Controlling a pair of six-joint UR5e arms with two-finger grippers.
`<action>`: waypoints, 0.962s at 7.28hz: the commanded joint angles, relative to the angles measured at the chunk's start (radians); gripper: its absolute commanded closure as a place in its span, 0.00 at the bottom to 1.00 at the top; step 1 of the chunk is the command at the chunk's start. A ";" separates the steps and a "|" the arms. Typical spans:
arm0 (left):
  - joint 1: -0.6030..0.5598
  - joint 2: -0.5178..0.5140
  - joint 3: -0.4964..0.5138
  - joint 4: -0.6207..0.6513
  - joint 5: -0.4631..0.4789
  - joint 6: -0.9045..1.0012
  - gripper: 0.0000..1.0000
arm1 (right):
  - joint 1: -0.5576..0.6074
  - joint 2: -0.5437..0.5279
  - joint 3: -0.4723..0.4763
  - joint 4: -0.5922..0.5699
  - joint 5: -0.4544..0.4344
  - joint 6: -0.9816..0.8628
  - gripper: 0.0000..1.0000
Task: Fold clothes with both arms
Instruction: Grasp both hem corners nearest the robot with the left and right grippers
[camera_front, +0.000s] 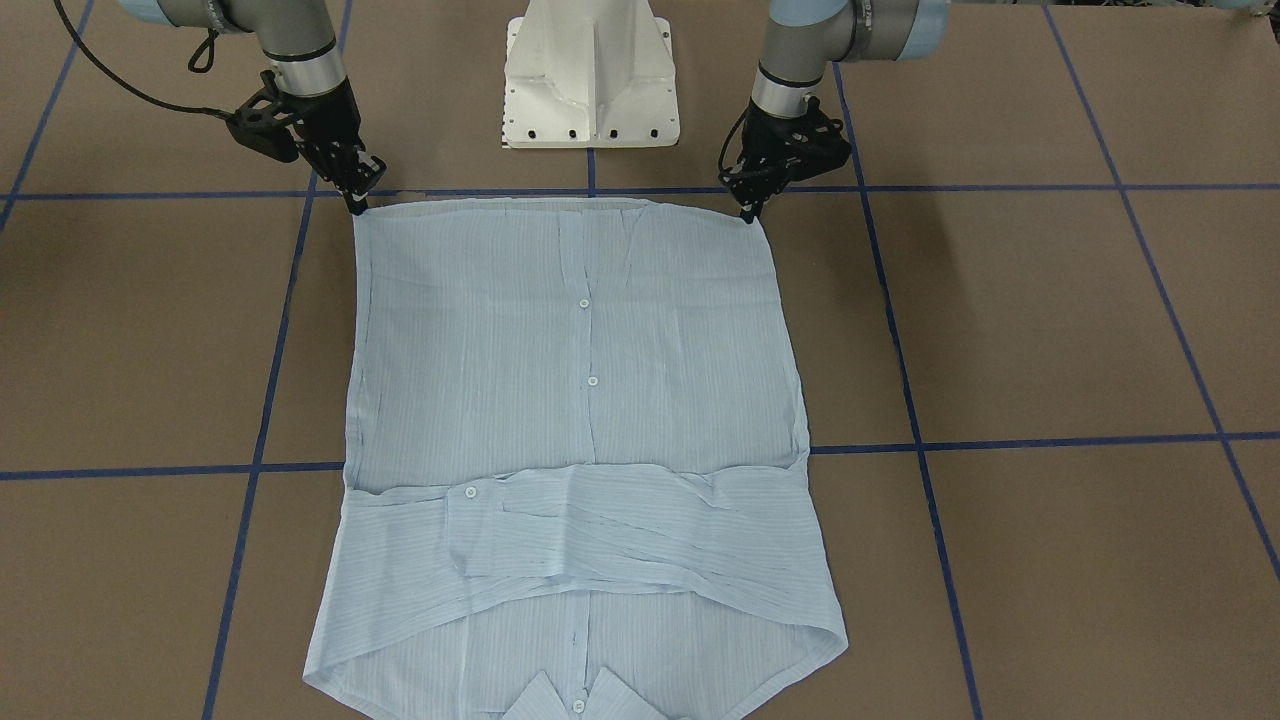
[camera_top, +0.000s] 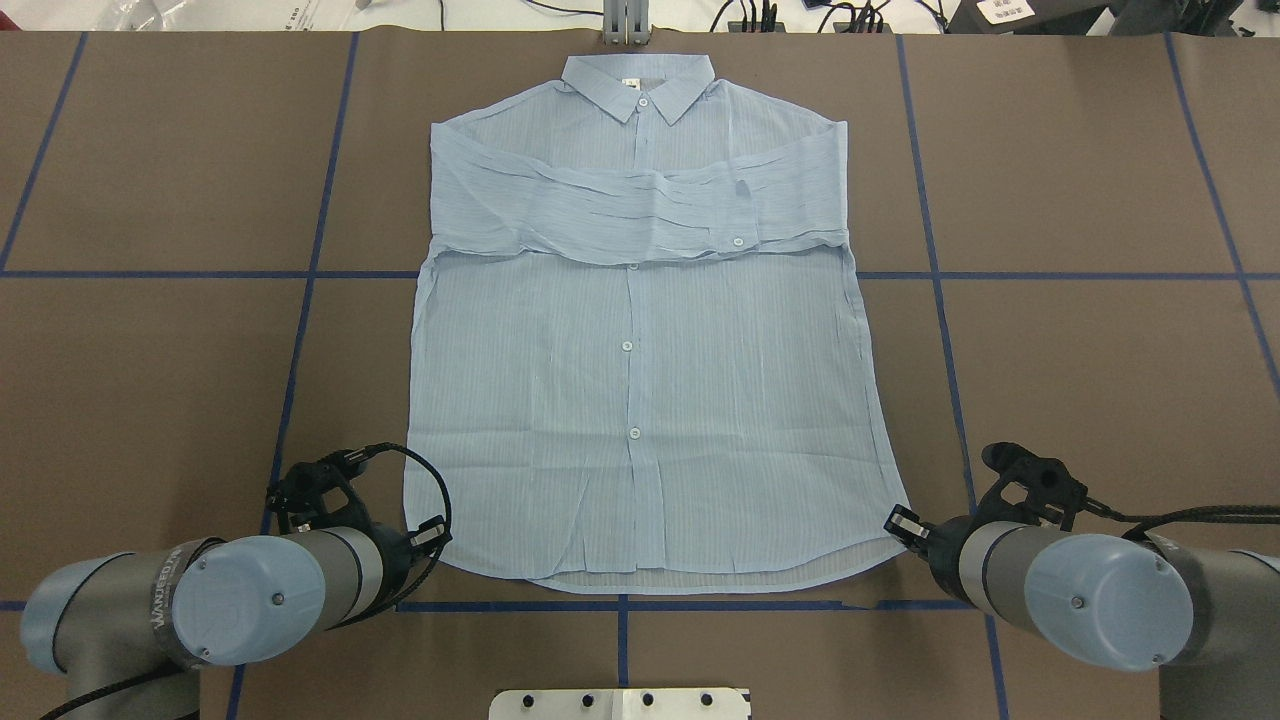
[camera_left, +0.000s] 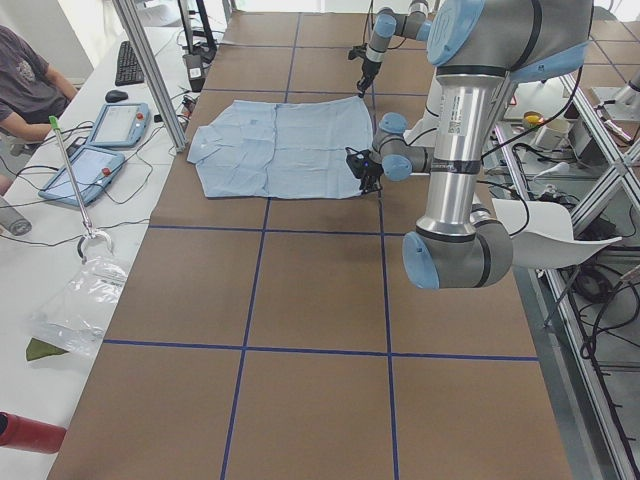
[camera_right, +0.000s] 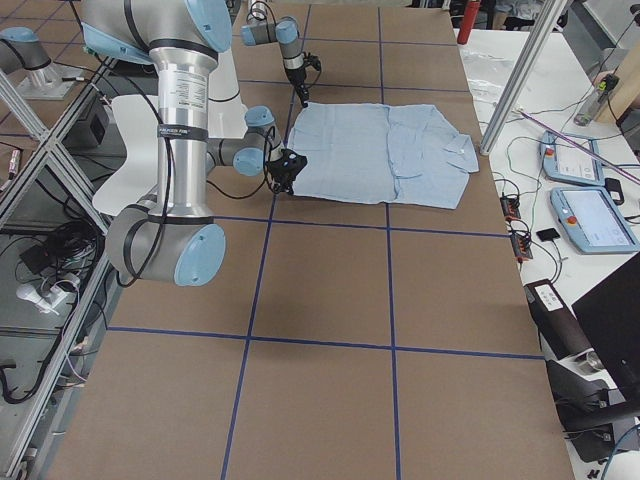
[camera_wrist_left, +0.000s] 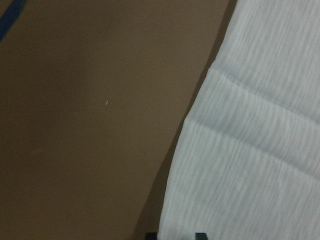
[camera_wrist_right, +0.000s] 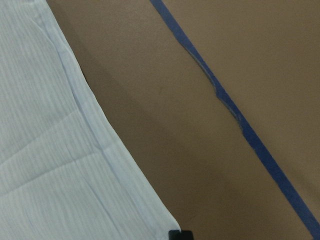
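Observation:
The pale-blue striped shirt (camera_top: 640, 380) lies flat on the brown table, buttons up. Its collar (camera_top: 638, 85) points away from me and both sleeves are folded across the chest (camera_top: 640, 205). My left gripper (camera_front: 750, 212) is closing on the hem corner on my left, which also shows in the left wrist view (camera_wrist_left: 250, 150). My right gripper (camera_front: 357, 205) is pinched shut on the opposite hem corner, seen in the right wrist view (camera_wrist_right: 50, 175). Both corners rest at table height. In the overhead view the wrists partly hide the left gripper (camera_top: 432, 535) and the right gripper (camera_top: 903, 524).
The white pedestal base (camera_front: 592, 80) stands between the arms, just behind the hem. Blue tape lines (camera_front: 1000, 441) grid the brown table (camera_front: 1050, 320). Tablets (camera_left: 118, 125), a keyboard and cables lie on a side bench beyond the collar, where a person sits.

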 joint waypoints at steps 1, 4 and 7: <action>0.002 0.005 -0.086 0.081 -0.001 0.000 1.00 | 0.000 -0.002 0.021 0.000 0.003 0.000 1.00; 0.070 0.005 -0.233 0.218 -0.003 -0.077 1.00 | -0.054 -0.113 0.114 0.005 0.006 0.029 1.00; 0.100 -0.008 -0.348 0.217 -0.023 -0.187 1.00 | -0.103 -0.148 0.219 0.005 -0.005 0.054 1.00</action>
